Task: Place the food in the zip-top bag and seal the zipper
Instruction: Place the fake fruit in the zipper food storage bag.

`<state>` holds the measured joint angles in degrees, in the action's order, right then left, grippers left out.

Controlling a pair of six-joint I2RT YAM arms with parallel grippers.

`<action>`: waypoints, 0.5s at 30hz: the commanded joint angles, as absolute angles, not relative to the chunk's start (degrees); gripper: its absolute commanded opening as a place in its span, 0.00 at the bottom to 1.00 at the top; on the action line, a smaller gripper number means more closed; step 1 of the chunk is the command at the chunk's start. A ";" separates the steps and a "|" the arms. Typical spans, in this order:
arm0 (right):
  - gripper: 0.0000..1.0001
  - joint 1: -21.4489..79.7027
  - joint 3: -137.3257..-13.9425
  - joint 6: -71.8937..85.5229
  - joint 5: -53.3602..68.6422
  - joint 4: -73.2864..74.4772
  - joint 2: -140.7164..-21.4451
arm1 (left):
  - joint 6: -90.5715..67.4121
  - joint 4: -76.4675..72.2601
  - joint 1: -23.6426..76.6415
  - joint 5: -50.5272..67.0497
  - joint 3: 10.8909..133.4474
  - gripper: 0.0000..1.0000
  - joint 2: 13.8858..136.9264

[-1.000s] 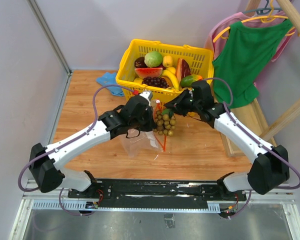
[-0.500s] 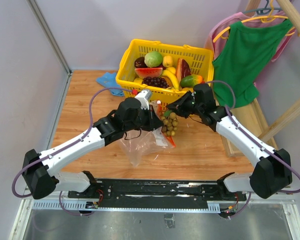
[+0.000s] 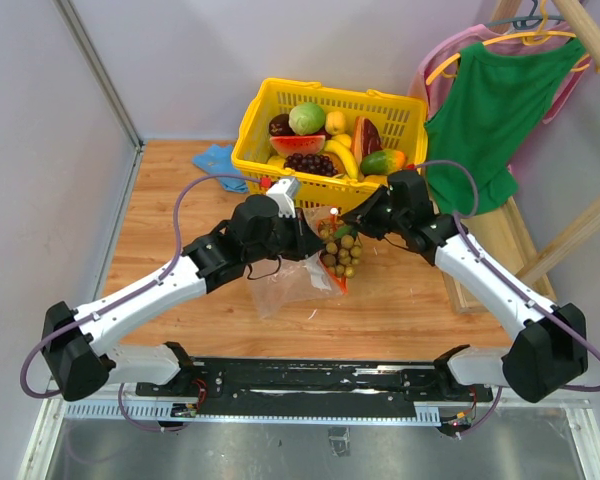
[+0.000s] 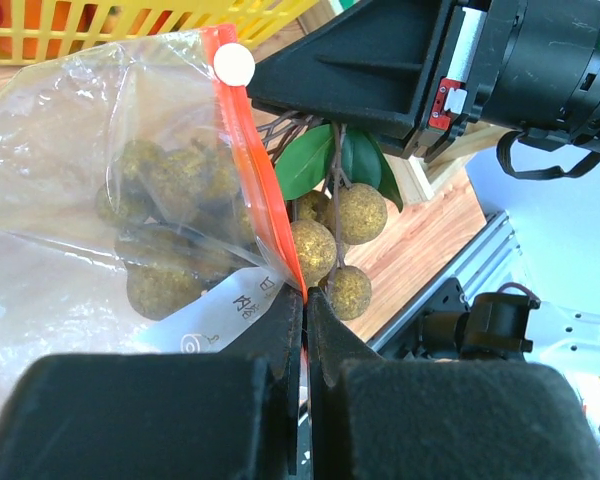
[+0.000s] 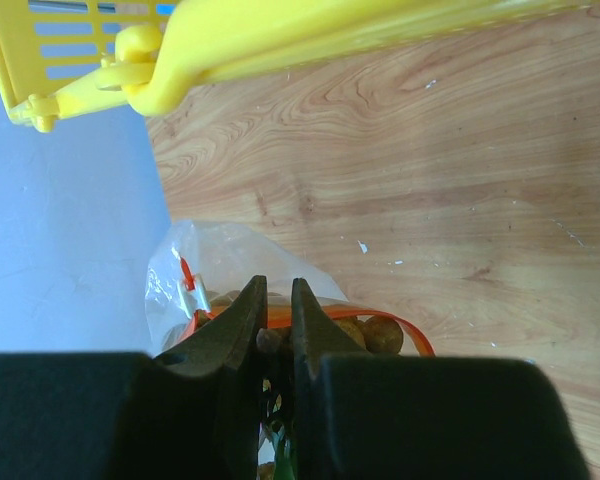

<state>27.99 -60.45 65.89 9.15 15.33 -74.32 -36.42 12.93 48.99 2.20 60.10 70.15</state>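
Bag [image 3: 285, 287] x1, basket [image 3: 248, 130] x1, cloth [image 3: 215, 160] x1.

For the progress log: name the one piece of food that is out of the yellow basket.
The tan-brown ball cluster, held by the right gripper at the zip-top bag; the banana and the rest lie in the basket.

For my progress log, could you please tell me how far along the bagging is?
Done: part of the ball cluster sits inside the bag. In hand: left gripper pinches the zipper edge, right gripper holds the cluster's stem. Left: remaining balls, other fruit in the basket, sealing.
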 commanded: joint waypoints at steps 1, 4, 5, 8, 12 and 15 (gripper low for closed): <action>0.01 28.31 -59.84 64.52 6.58 16.49 -72.44 | -37.00 11.72 49.48 2.28 60.53 0.00 68.41; 0.00 28.02 -59.64 64.45 5.97 16.97 -72.25 | -36.82 12.75 49.48 1.81 60.68 0.00 68.25; 0.01 27.84 -59.50 64.60 5.89 17.06 -72.15 | -36.83 13.09 49.48 1.50 60.72 0.01 68.15; 0.01 27.30 -58.51 65.07 5.74 17.08 -71.71 | -36.93 13.58 49.48 0.64 60.37 0.00 67.37; 0.01 26.86 -57.96 65.36 5.46 17.04 -71.37 | -37.58 13.41 49.48 0.57 59.86 0.00 66.83; 0.01 26.63 -57.90 65.30 5.45 16.98 -71.39 | -37.77 13.45 49.48 1.17 59.93 0.00 67.01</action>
